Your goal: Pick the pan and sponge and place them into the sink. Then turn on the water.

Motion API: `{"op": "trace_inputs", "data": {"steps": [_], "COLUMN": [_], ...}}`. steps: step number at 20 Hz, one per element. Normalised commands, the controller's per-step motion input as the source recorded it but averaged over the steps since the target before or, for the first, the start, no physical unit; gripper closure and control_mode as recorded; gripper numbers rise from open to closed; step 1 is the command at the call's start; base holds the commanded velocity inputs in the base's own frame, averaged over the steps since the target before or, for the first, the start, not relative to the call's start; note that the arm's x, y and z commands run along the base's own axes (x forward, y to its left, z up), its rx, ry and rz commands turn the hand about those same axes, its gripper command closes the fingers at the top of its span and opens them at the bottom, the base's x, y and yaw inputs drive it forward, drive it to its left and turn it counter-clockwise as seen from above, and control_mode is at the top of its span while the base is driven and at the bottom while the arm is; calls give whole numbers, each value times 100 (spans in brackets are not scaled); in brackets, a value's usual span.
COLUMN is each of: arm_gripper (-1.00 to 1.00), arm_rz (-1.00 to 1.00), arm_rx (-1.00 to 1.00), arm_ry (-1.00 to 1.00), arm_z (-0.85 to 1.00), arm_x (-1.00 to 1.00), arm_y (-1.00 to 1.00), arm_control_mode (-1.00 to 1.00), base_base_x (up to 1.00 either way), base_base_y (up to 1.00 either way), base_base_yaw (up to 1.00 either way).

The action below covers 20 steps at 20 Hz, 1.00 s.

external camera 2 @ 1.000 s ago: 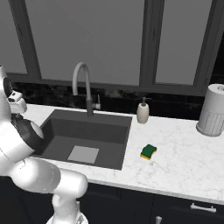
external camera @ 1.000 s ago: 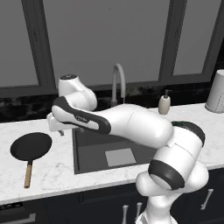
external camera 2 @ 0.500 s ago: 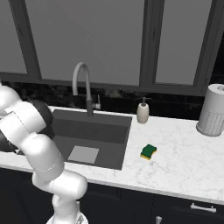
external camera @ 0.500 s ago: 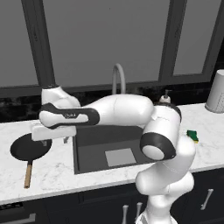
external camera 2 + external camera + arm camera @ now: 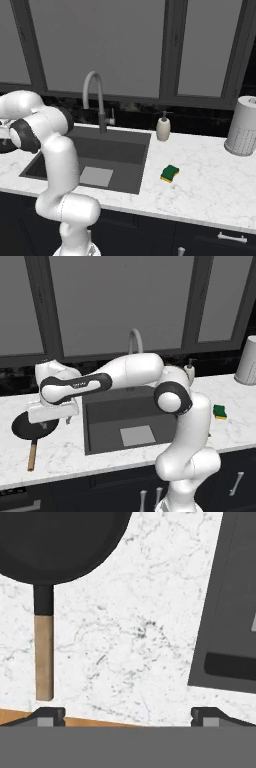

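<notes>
White marble table [image 5: 60,453] carries the frying pan [image 5: 31,427] left of the sink [image 5: 127,421]; the arm has swung left off the basin and now hangs over the pan, fingers [image 5: 47,714] spread wide and empty, so pickup looks next; sponge [image 5: 170,173] waits right

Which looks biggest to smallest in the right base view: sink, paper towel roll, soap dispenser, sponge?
1. Dark-grey recessed sink
2. White paper towel roll
3. Beige soap dispenser bottle
4. Green-and-yellow sponge, which lies nearer the camera than the dispenser, so this last pair is less certain.
</notes>
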Motion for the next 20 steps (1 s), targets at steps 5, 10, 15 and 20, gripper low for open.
{"op": "trace_inputs", "data": {"steps": [5, 10, 15, 20], "arm_gripper": [-100, -100, -100, -100], "arm_rz": [0, 0, 0, 0], "arm_rx": [-9, -3, 0, 1], "arm_ry": [8, 6, 2, 0], "arm_z": [-17, -24, -22, -27], "arm_x": [0, 1, 2, 0], "arm_y": [11, 11, 4, 9], "arm_control_mode": [-100, -100, -100, -100], "base_base_x": [0, 0, 0, 0], "base_base_y": [0, 0, 0, 0], "base_base_yaw": [0, 0, 0, 0]}}
